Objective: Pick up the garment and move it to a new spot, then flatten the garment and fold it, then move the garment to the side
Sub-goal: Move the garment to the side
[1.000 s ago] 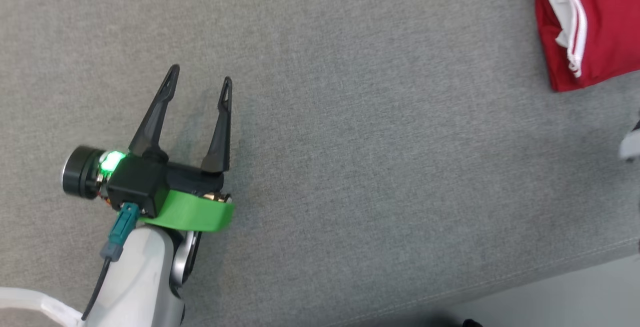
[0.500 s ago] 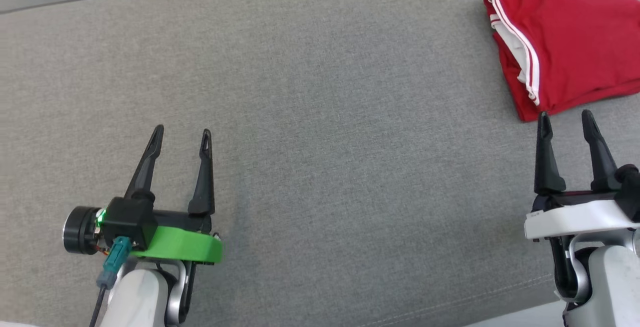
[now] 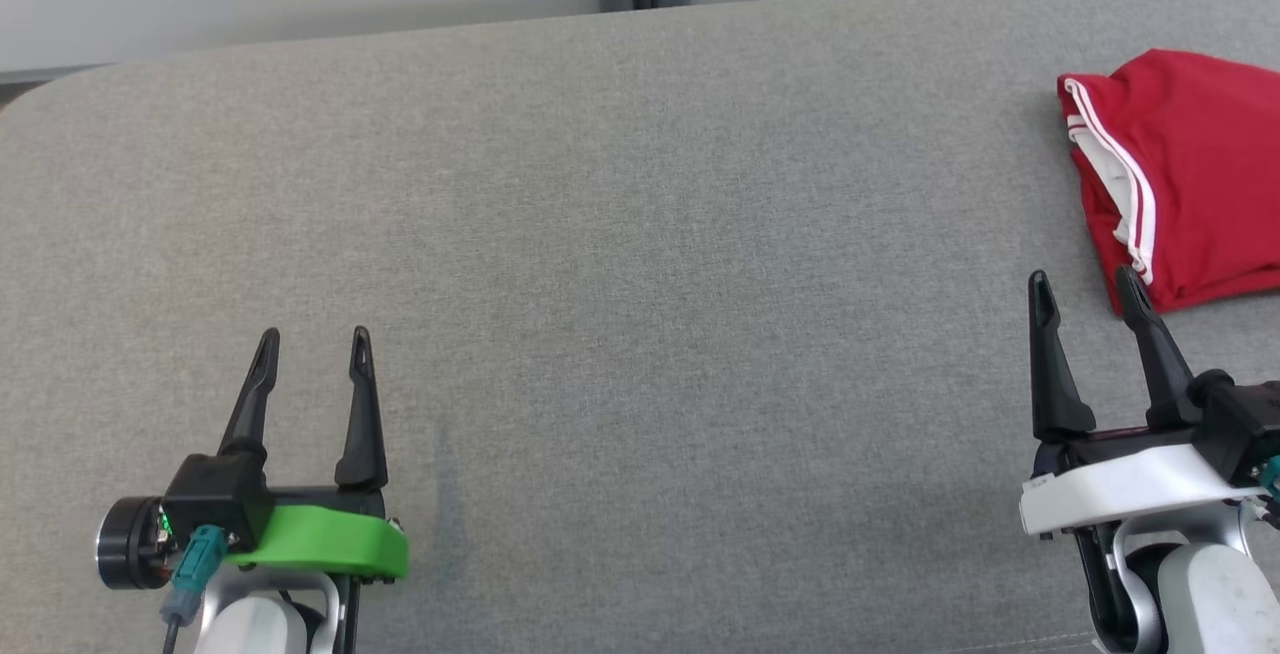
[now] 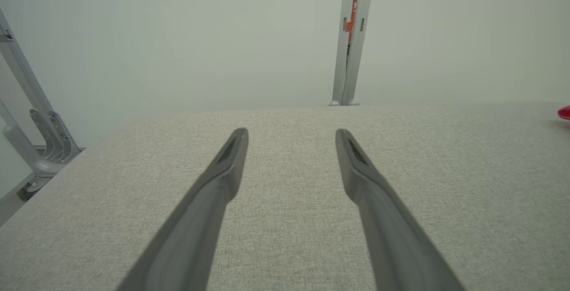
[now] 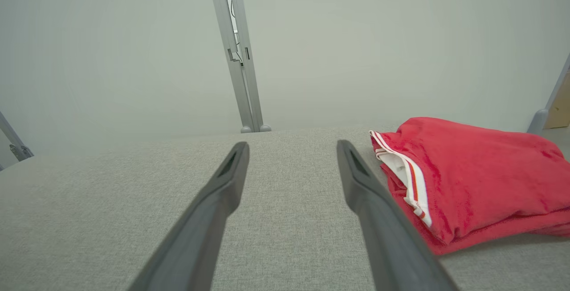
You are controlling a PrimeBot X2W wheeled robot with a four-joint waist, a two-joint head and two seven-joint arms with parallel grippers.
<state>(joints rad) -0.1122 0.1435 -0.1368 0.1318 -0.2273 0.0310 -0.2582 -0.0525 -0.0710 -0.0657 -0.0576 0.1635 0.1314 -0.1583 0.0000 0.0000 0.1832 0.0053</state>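
Nearest, the left gripper [image 3: 314, 334] and right gripper [image 3: 1083, 277] hover over the grey padded surface [image 3: 640, 234], fingers spread, holding nothing. Broad open fabric lies between them. The folded red garment [image 3: 1190, 164] (white-striped trim) lies just past the right gripper, toward the surface's far right edge.

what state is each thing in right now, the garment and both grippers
red garment, folded in a bundle, lying on the grey surface at the robot's right, not gripped
left gripper, open, holding nothing
right gripper, open, holding nothing, garment just off to its right
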